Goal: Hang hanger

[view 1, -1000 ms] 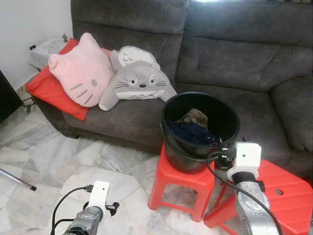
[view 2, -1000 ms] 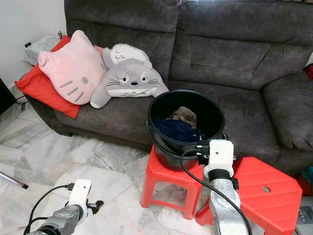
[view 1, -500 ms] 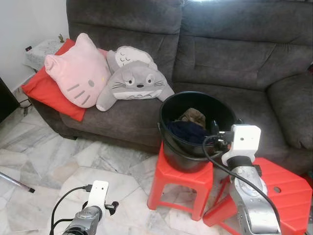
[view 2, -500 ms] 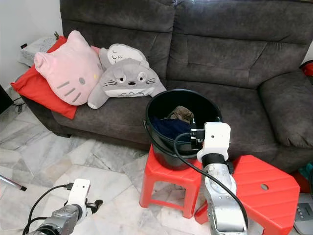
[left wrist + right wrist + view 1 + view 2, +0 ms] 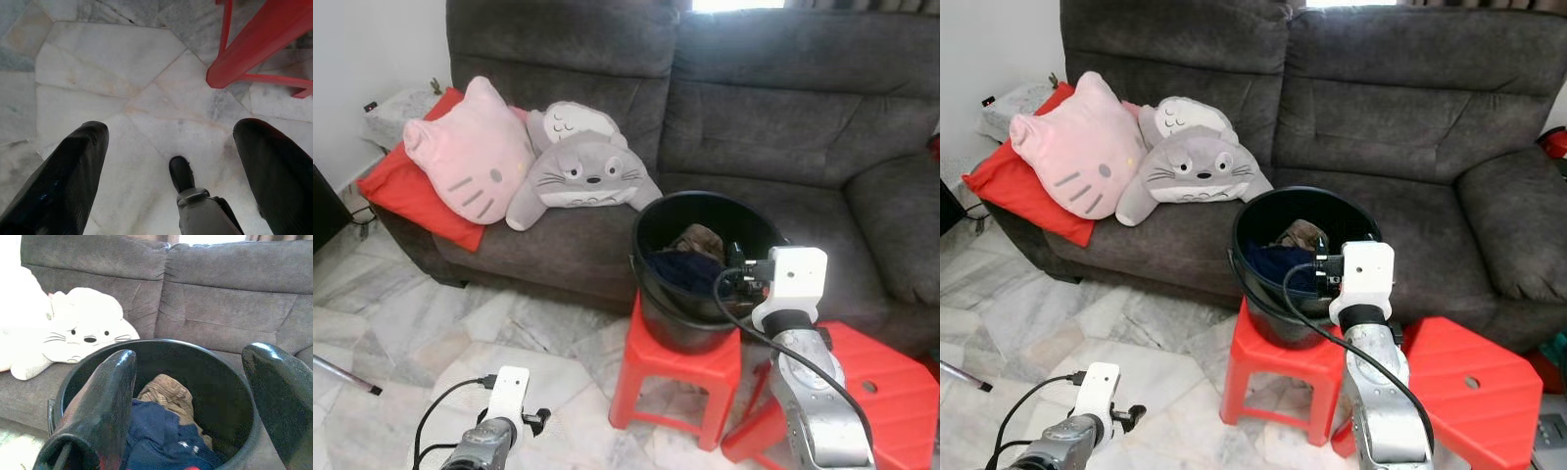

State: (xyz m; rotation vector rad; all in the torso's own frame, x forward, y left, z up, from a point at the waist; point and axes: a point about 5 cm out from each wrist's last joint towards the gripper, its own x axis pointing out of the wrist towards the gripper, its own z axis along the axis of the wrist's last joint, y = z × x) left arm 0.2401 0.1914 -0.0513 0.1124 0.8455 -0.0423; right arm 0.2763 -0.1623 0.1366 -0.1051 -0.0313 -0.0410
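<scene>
Bucket (image 5: 680,313) holds navy (image 5: 690,269) and brown clothes (image 5: 697,238).

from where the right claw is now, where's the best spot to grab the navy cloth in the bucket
Probably the bunched top of the navy cloth, coming straight down from above through the bucket's open mouth. The tall walls block any side approach, and the brown garment lies behind it. The right claw is open at the rim.

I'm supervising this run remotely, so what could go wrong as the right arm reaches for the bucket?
The black bucket sits on a small red stool; a push from the open right gripper might tip it. The fingers could snag the blue cloth rather than any hanger, which I cannot make out.
</scene>
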